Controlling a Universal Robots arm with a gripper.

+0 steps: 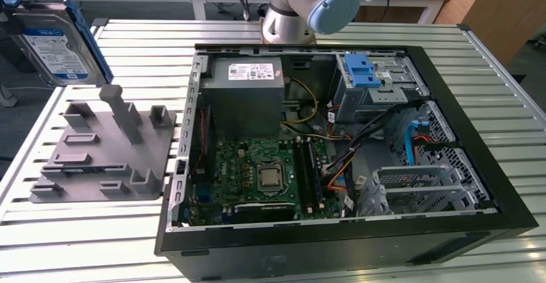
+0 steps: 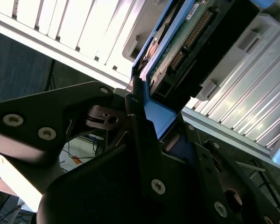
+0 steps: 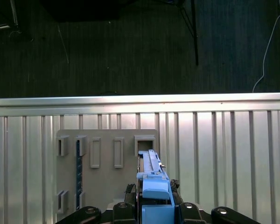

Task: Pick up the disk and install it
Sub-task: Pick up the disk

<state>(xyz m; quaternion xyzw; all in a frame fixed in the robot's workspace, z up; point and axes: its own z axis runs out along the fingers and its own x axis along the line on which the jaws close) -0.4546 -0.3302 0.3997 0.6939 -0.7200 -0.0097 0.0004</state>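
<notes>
The gripper (image 2: 159, 114) is clamping the disk (image 2: 186, 35). In the second wrist view we're seeing its black fingers (image 2: 141, 140) pressing on the blue side rails w/ no gap on either side, so we're reading the jaws as closed down to the disk's width, nothing else in them. The disk is running straight out from the fingers, long axis pointing away from the wrist, connector end and green board showing on the near side. In the first wrist view it's sitting edge-on between the jaws, far end pointing down toward the grey fixture (image 3: 105, 177), approx in line w/ one of the fixture's slots but not touching it. In the exterior view the disk is hanging on edge, label face out, lifted clear above the fixture and over the fixture's side away from the open PC case (image 1: 341, 248), as far as we're able to judge depth. So pickup is looking done and install isn't. The case is lying just beside the fixture, on the exterior view's right of it, both on the slatted table (image 1: 145, 40). Inside the case, the grey power supply (image 1: 247, 98) is sitting at the end nearest the fixture's upright posts. The cage w/ the blue latch (image 1: 362, 72) and the bare metal drive cage (image 1: 418, 184) are both lying on the case's side away from the fixture, well apart from the disk. The arm (image 1: 303, 8) base is standing behind the case, further from the fixture than the power supply.
</notes>
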